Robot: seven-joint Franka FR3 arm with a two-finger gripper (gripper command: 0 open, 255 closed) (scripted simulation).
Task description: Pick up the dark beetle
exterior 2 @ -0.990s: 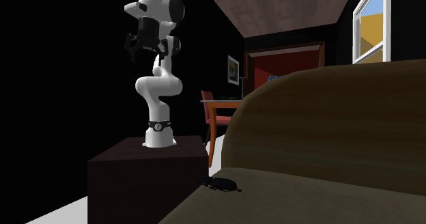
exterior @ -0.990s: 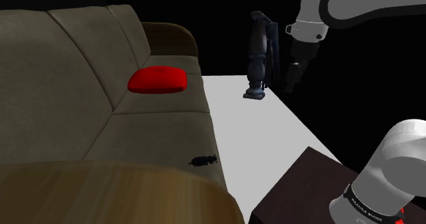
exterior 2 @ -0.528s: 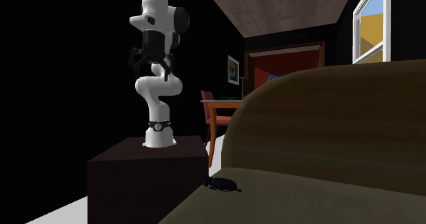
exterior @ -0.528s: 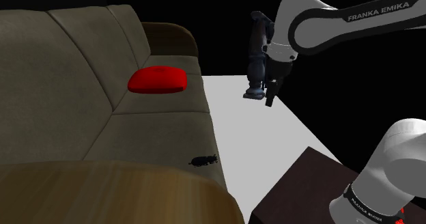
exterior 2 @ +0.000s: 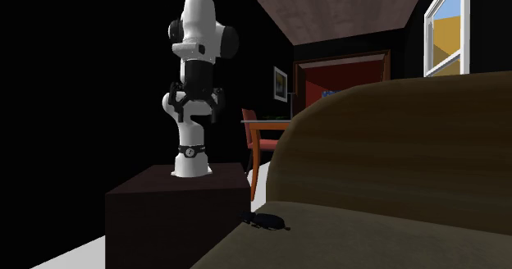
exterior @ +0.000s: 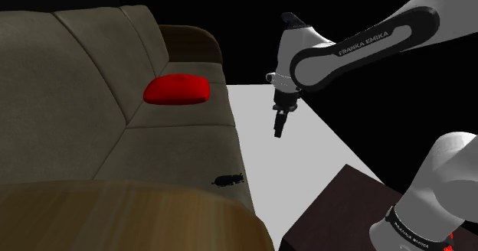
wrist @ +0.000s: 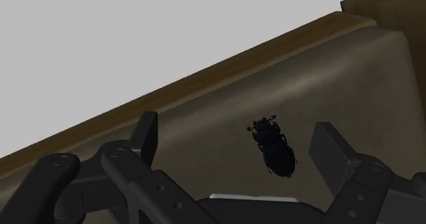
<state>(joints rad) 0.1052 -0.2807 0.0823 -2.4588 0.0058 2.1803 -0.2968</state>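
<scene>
Wrist view: black fingers [wrist: 331,154] spread wide, clasping nothing, the dark beetle [wrist: 275,151] framed between them, well apart.
The beetle lies on the sofa [exterior: 76,81] seat by its front edge, near the brown armrest [exterior: 153,219]; farther along the seat, against the backrest, sits a red cushion [exterior: 178,89].

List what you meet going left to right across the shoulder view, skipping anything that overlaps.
red cushion → dark beetle → gripper → arm's base. The sofa is left out because it spans beneath the cushion and beetle.
</scene>
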